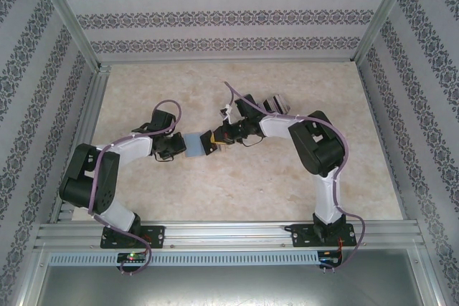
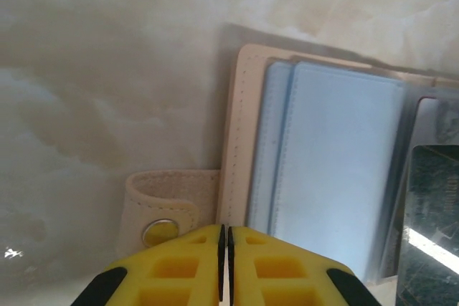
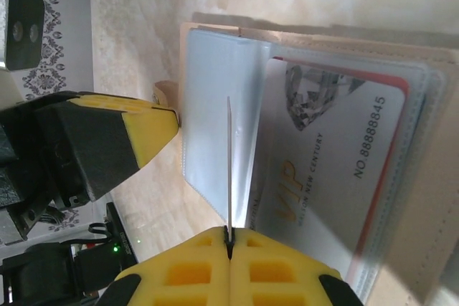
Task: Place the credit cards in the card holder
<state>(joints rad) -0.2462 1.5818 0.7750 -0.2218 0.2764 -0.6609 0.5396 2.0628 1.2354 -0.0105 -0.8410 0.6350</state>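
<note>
The card holder (image 1: 194,145) lies open on the table between my two grippers. It has a beige cover (image 2: 233,141), a snap strap (image 2: 161,209) and pale blue plastic sleeves (image 2: 337,170). My left gripper (image 2: 225,233) is at the edge of the cover next to the strap. My right gripper (image 3: 229,234) is shut on a credit card (image 3: 228,163), seen edge-on and standing over the sleeves. A dark green card face (image 2: 430,227) shows at the right of the left wrist view. A silver VIP card (image 3: 323,170) sits inside a sleeve, with a red card edge behind it.
A small striped object (image 1: 276,102) lies on the marble tabletop behind the right arm. Aluminium frame rails and patterned walls enclose the table. My left gripper's yellow finger (image 3: 147,134) shows beside the holder in the right wrist view.
</note>
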